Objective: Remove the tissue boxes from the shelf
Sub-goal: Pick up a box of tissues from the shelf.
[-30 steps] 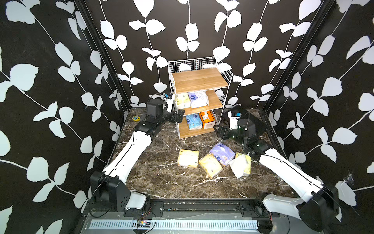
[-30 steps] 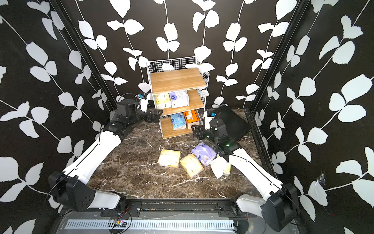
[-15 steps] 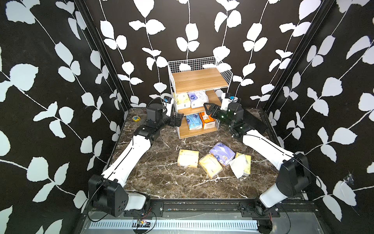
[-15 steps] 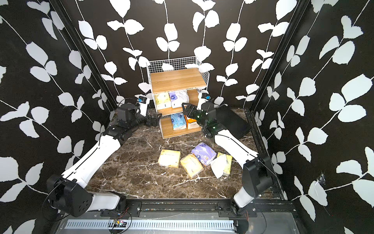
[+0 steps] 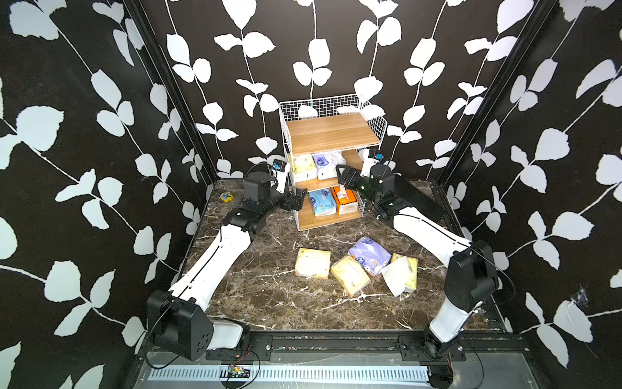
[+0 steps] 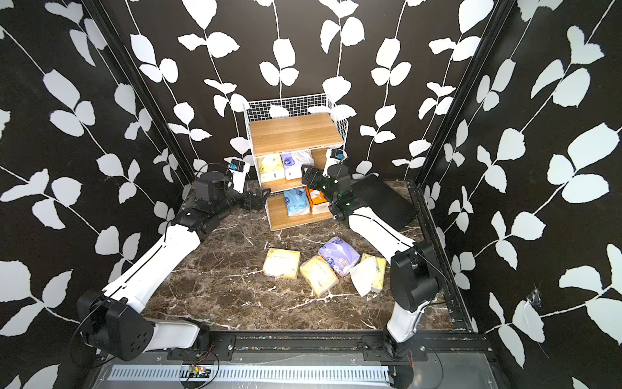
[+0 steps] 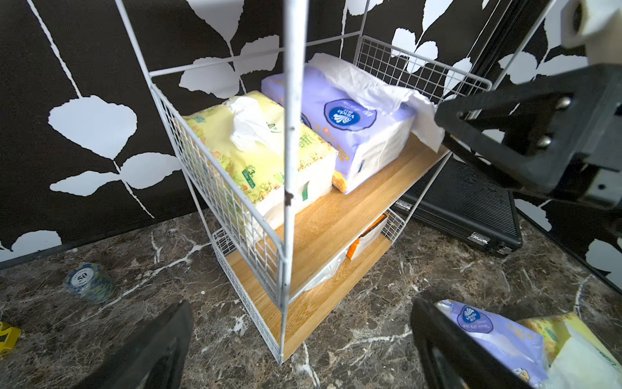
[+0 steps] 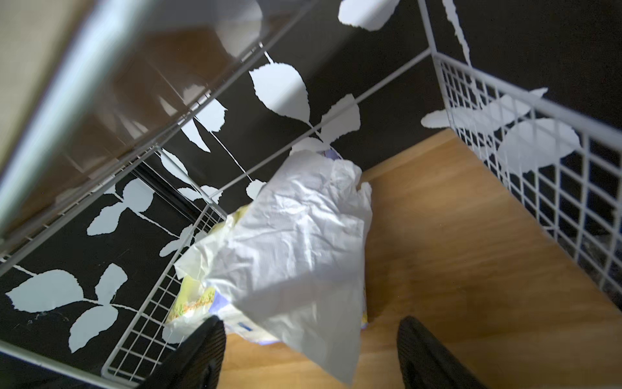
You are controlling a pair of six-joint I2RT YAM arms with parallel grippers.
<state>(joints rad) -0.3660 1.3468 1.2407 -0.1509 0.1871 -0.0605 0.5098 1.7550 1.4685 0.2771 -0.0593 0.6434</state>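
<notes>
White-shelled arms (image 5: 220,256) with bulky black joint housings (image 5: 181,328) and wrists (image 5: 255,190).

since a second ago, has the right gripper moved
Yes: the right gripper has risen from beside the bottom tier of the shelf to the front of its middle tier.

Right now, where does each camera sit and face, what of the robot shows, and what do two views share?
Top views: high in front, looking down at the shelf; left arm, right arm show.
Left wrist: beside the shelf, facing the lavender pack on its middle board; left fingers and right fingers show.
Right wrist: close by that board, facing loose tissue; right fingers show.
Shared: both wrist views see that tissue.
</notes>
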